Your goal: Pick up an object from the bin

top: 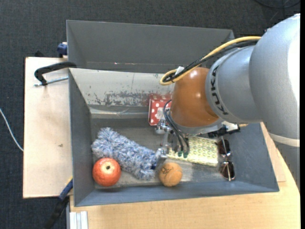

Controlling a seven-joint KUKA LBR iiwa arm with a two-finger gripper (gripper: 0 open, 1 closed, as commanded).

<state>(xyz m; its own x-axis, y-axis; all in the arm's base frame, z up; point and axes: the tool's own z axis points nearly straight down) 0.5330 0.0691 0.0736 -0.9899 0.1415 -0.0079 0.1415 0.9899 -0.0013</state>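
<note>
**Asker:** What lies under you?

**I:** My pincer (180,151) hangs over the 9 o'clock end of a pale spotted card (204,152). The card lies flat on the floor of the bin (143,46), toward 4 o'clock from its middle. I see nothing gripped, and I cannot tell whether the pincer stands wide or narrow.

**Asker:** How would you take it well?

**I:** A flat card gives little to bite, I judge, so I would go for its edge and not its face, squared to the short side. The ball (170,174) sits just at 7 o'clock of the pincer and would likely roll at a nudge. The fuzz (125,151) ends close by at 9 o'clock and could snag. I would come straight down between them and lift straight up. The glasses (226,162) lie against the card's 3 o'clock end, so dragging it could tug them along. The apple (106,171) at 8 o'clock is well apart, and so is the red box (157,109) at 11.

**Asker:** Any writing?

**I:** "KUKA" in dark letters on my arm (238,85). The ball carries a dark mark I cannot read. The red box shows white spots and the card rows of dots, with no words I can make out.
</note>
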